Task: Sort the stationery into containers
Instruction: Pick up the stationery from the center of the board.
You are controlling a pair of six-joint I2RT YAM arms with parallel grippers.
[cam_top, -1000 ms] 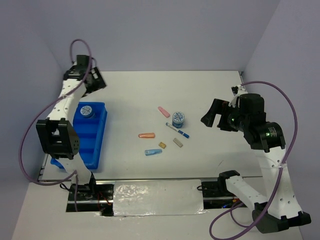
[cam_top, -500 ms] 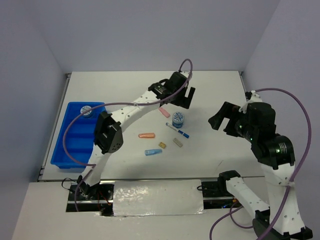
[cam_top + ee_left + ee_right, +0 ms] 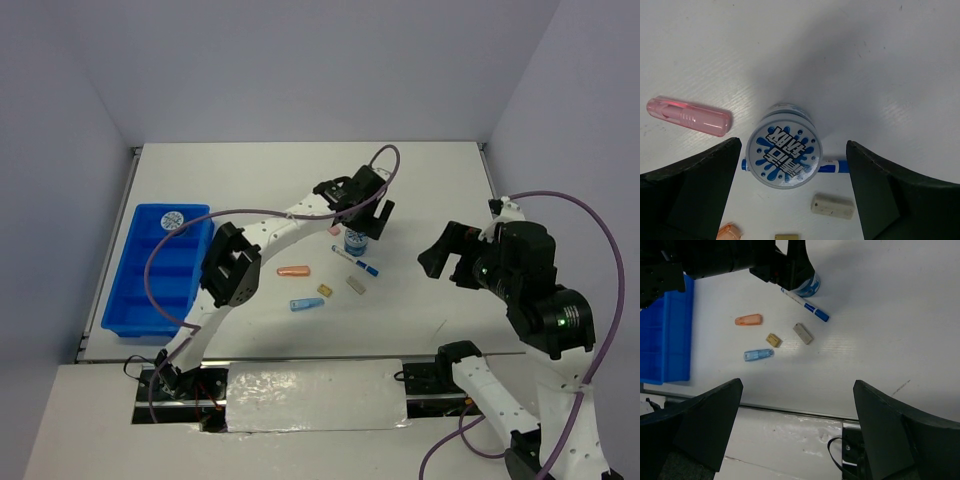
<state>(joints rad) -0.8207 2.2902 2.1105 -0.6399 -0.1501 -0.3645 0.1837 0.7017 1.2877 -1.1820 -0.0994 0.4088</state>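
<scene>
At table (image 3: 430, 180) ctr: hanging left gripper (image 3: 362, 215) straight over upright blue-and-white tub (image 3: 784, 152), jaws standing wide apart either side, touching nothing. Lying just beside tub on near side: white pen (image 3: 832, 166) w/ blue cap. Resting just left of tub, not touching: pink stick (image 3: 689, 116). Lying nearer arm bases, loosely grouped, none touching: orange stick (image 3: 294, 270), light-blue stick (image 3: 306, 304), tan block (image 3: 324, 290), grey block (image 3: 355, 284). Sitting at left edge: blue tray (image 3: 150, 295), holding second tub (image 3: 172, 221) in far-end compt. Hanging off to the right, well apart from all items: right gripper (image 3: 448, 262), jaws likewise gaping, carrying nothing.
</scene>
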